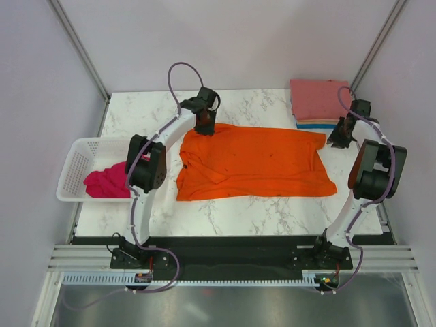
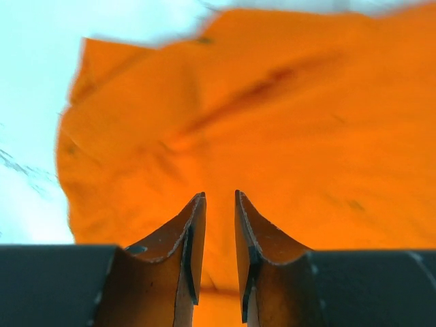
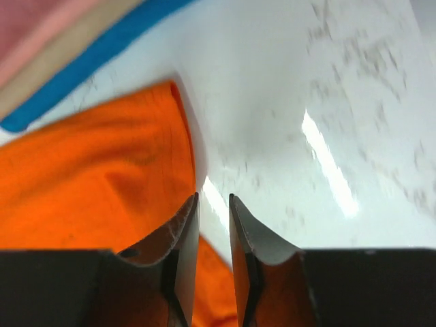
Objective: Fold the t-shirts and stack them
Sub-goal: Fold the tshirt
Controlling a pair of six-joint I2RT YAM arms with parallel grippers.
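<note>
Orange t-shirt point(image 1: 252, 160), soft and limp, is spread on the counter point(image 1: 231, 211); its far corners are judged best pinched. Right tool point(image 3: 212, 197) is seen parted, empty; whether cloth is held by the left tool point(image 2: 219, 194) cannot be told.

Five shirts: one orange shirt point(image 1: 255, 162), one magenta shirt point(image 1: 107, 181), three folded shirts point(image 1: 315, 101). One basket point(image 1: 73, 160). Two claws: left claw point(image 1: 204, 128), right claw point(image 1: 338, 142).

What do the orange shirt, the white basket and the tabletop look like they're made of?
The orange shirt: soft matte cloth, probably cotton; it lies in creases.
The basket: white plastic, judging by its moulded lattice walls.
The tabletop: white with grey veins, glossy with light reflections; marble or a marble-look laminate, hard to tell.
</note>
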